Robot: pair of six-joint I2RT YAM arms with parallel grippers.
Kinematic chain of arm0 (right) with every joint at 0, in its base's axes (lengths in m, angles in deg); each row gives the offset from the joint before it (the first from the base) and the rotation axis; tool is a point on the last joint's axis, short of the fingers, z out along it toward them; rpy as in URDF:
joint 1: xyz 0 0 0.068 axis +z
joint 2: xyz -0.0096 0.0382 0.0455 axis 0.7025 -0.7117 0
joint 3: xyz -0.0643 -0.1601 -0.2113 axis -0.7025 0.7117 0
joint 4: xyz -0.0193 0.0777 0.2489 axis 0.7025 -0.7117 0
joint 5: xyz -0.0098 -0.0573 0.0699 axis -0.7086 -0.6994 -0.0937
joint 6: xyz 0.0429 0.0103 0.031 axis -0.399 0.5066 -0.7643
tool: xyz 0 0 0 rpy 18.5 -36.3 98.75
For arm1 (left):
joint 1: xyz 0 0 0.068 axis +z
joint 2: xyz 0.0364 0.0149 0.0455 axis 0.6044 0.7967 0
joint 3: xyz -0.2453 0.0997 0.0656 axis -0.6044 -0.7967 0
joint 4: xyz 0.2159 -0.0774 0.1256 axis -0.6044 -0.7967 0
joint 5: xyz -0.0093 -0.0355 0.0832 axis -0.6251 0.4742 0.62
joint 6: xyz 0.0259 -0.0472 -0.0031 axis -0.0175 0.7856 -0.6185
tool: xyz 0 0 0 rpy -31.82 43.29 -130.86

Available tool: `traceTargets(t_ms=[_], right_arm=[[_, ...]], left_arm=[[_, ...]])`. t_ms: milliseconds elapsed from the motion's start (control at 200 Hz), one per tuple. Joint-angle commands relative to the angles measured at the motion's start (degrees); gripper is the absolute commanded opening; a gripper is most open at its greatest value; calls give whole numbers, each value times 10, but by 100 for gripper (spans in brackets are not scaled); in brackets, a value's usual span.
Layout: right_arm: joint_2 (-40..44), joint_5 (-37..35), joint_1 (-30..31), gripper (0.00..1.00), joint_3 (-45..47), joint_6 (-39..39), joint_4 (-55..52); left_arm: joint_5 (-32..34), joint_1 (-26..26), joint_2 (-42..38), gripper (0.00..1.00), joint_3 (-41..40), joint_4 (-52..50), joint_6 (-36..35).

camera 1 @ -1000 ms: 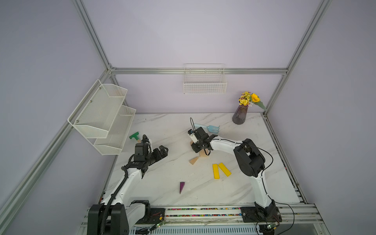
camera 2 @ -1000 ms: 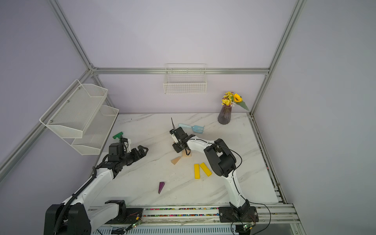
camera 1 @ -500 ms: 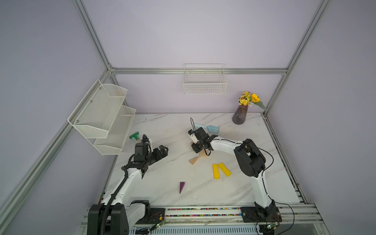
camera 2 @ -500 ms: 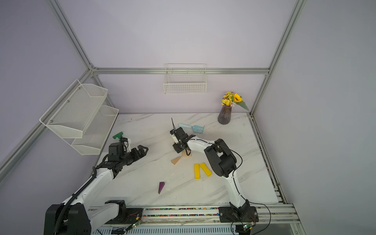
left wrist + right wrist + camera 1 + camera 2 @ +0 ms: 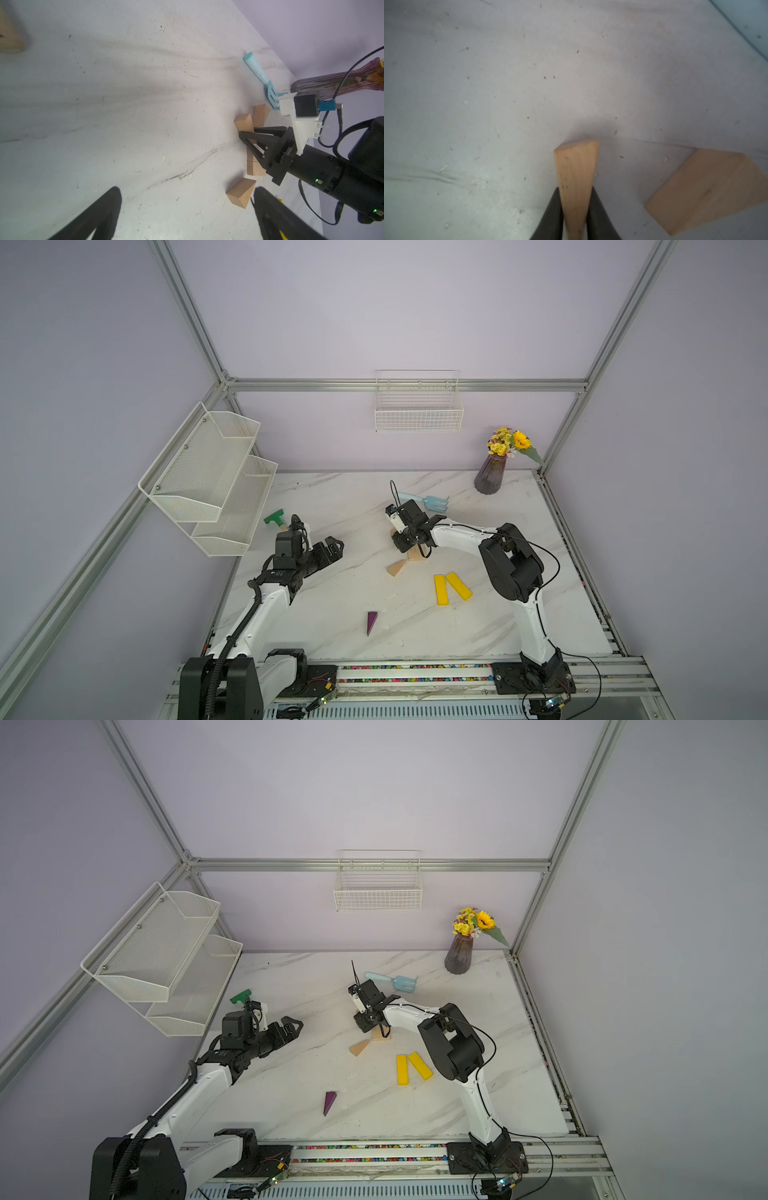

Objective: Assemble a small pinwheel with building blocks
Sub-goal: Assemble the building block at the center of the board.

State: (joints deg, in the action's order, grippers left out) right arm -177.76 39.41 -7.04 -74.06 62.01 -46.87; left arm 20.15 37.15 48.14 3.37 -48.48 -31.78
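Note:
My right gripper point(image 5: 576, 209) is shut on a tan wedge point(image 5: 576, 176) whose wide end rests on the marble table, mid-table in a top view point(image 5: 405, 545). A second tan wedge point(image 5: 708, 191) lies beside it. In the left wrist view both wedges point(image 5: 243, 122) point(image 5: 260, 114) sit just past the right gripper's fingertips, with two tan rectangular blocks point(image 5: 254, 166) under its fingers and a third tan wedge point(image 5: 241, 195) nearer. Two yellow bars point(image 5: 440, 590) and a purple wedge point(image 5: 371, 621) lie toward the front. My left gripper point(image 5: 334, 545) hovers open and empty at the left. No pinwheel figure stands assembled.
A light-blue toy rake point(image 5: 428, 502) lies just behind the right gripper. A green-headed toy hammer point(image 5: 275, 517) lies behind the left arm. A purple vase of flowers point(image 5: 490, 477) stands at the back right. White wire shelves point(image 5: 216, 481) hang on the left wall, a wire basket point(image 5: 419, 414) on the back wall.

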Motion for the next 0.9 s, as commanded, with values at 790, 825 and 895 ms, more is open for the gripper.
traceTargets(t_ms=[790, 825, 895], right_arm=[[168, -34, -15, 62, -48, -49, -50], [187, -41, -21, 63, -31, -66, -51], [229, -47, -36, 63, 11, -109, -49]], left_arm=[[-6, -60, 92, 100, 153, 6, -90], [1, -75, 112, 100, 179, -9, -103], [20, -106, 158, 100, 240, -49, -132]])
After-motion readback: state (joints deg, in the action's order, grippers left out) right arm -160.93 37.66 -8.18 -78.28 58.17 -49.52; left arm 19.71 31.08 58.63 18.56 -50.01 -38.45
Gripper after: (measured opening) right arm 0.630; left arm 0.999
